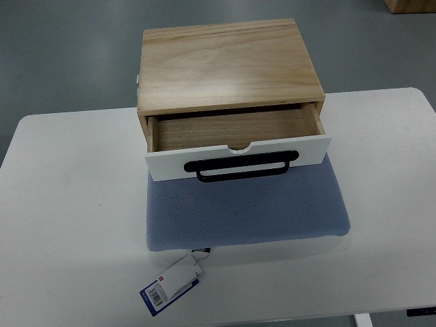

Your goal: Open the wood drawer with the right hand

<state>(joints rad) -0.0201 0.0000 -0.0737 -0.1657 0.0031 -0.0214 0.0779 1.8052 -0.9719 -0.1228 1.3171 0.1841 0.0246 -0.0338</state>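
Note:
A light wood drawer box [228, 65] stands at the back middle of the white table [68, 204]. Its drawer [235, 131] is pulled out toward me, showing a bare wooden inside. The drawer's white front panel [163, 163] carries a black bar handle [241, 165]. The box rests on the far part of a blue-grey cushion [245, 208]. Neither of my hands nor arms shows anywhere in the top view.
A white and blue paper tag [170, 286] hangs from the cushion's near edge onto the table. The table's front edge runs along the bottom of the picture. Grey floor lies beyond the table. A wooden object's corner [409, 5] shows at the top right.

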